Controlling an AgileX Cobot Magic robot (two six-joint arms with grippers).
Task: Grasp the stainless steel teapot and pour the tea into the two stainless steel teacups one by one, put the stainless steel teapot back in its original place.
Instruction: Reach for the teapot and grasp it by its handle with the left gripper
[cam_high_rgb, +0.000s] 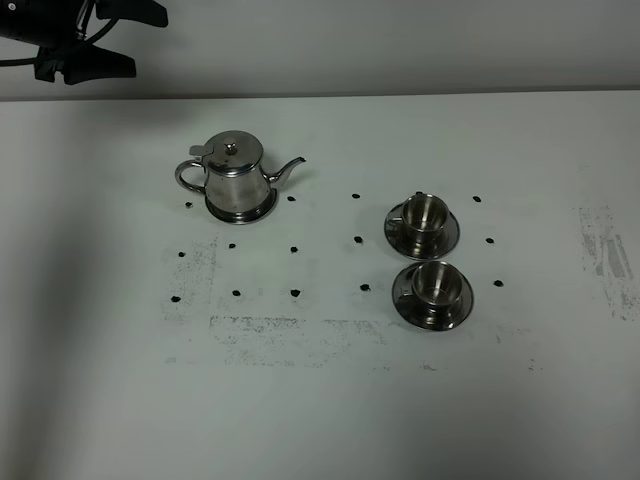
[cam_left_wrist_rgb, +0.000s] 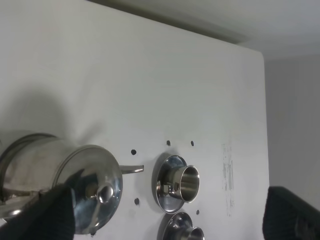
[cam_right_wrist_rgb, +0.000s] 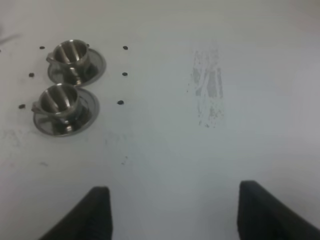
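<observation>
On its disc (cam_high_rgb: 262, 211), the teapot (cam_high_rgb: 237, 178) is not yet grasped; left gripper (cam_high_rgb: 148, 40) and right gripper (cam_right_wrist_rgb: 175, 215) are spread wide, nothing held; pouring into 2 teacups (cam_high_rgb: 428, 212) is left undone.

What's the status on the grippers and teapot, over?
Left gripper open, empty, off the steel teapot. Right gripper open, empty. Teapot upright on its steel disc. Far teacup, near teacup upright; nothing blocking.

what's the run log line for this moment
stainless steel teapot: upright on disc, ungrasped | two teacups: upright on saucers | left gripper: open, clear of teapot | right gripper: open, empty
</observation>
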